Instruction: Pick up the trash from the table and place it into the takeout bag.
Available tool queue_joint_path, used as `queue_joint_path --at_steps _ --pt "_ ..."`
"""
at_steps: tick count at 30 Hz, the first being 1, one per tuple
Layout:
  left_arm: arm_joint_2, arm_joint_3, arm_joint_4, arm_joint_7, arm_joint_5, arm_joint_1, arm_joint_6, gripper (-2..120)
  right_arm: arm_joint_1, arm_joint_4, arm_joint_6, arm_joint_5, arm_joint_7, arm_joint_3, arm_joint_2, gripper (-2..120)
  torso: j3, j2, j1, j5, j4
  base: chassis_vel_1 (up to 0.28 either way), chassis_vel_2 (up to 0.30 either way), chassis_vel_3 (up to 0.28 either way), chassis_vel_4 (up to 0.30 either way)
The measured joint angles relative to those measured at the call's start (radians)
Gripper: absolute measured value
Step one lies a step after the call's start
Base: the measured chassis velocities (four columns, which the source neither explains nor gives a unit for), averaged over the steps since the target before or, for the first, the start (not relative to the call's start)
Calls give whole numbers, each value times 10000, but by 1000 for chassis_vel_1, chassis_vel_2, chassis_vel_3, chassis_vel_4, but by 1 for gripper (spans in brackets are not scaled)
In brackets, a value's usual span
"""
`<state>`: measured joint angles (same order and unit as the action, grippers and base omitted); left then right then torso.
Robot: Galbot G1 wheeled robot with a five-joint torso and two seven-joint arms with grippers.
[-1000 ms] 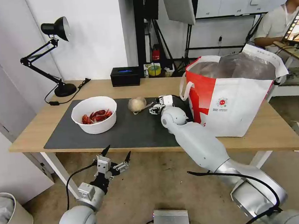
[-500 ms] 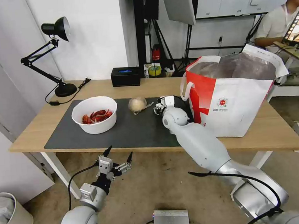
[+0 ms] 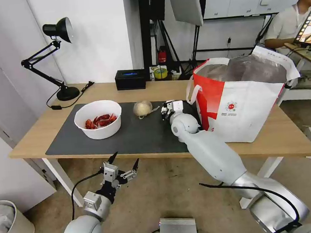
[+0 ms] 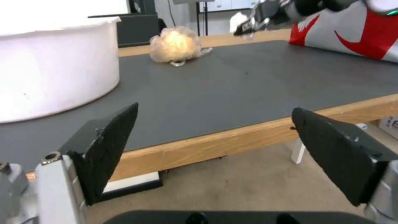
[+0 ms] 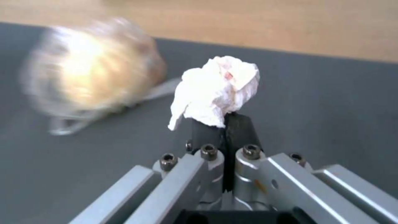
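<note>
A: The jaws of the right gripper (image 5: 224, 124) are seen pressed together on the crumpled tissue (image 5: 217, 88), which is pinched at their tips above the dark mat (image 3: 138, 132). The jaws of the left gripper (image 3: 124, 161) are spread wide, with nothing held, below the front edge of the counter (image 3: 89, 93).

B: What has been changed in the last second?

A: The right gripper has been drawn back from the wrapped beige lump (image 3: 142, 108) toward the takeout bag (image 3: 244, 102), and the tissue has been carried with it. The left arm has been left almost where it was. It is judged that the tissue has been picked up and is being taken to the bag, so the drop itself is not yet done.

B: And what is left around it?

A: The white bowl (image 3: 98, 119) of red crayfish shells is found on the left part of the mat, and the lump near the mat's middle, well apart from the bowl. A desk lamp (image 3: 55, 56) and a black tissue box (image 3: 130, 79) are set at the back. The bag's tall near wall and its white strap handle (image 3: 191, 90) stand between the gripper and the foil-lined opening, so a lift over the rim would likely be needed.
</note>
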<state>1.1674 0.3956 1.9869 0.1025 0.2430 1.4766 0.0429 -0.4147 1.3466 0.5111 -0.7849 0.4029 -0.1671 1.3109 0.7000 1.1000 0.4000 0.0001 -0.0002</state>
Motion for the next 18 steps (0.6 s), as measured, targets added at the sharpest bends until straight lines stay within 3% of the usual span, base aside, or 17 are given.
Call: queue_joint_path --at_steps 5,8,9,15,18 --pt "2 34 53 -10 -3 41 12 100 -335 1161 -21 -277 -181 -43 -512 0 0 0 0 -1 2 0 0 0 0" --pt "15 75 124 -19 -37 120 13 100 -918 2878 -21 -738 -483 25 -1172 0 0 0 0 0 1 0 0 0 0" --pt "15 75 124 -19 -37 120 13 100 -918 2878 -21 -738 -483 25 -1172 0 0 0 0 0 1 0 0 0 0" --pt "66 168 288 -40 -193 281 -7 100 -1675 5322 -229 -794 -681 885 -1900 0 -2 0 -2 0 3 0 0 0 0" --pt "101 183 340 -41 -241 338 -20 100 -1737 5793 -230 -832 -676 1294 -2233 0 -2 0 -1 1 2 0 0 0 0"
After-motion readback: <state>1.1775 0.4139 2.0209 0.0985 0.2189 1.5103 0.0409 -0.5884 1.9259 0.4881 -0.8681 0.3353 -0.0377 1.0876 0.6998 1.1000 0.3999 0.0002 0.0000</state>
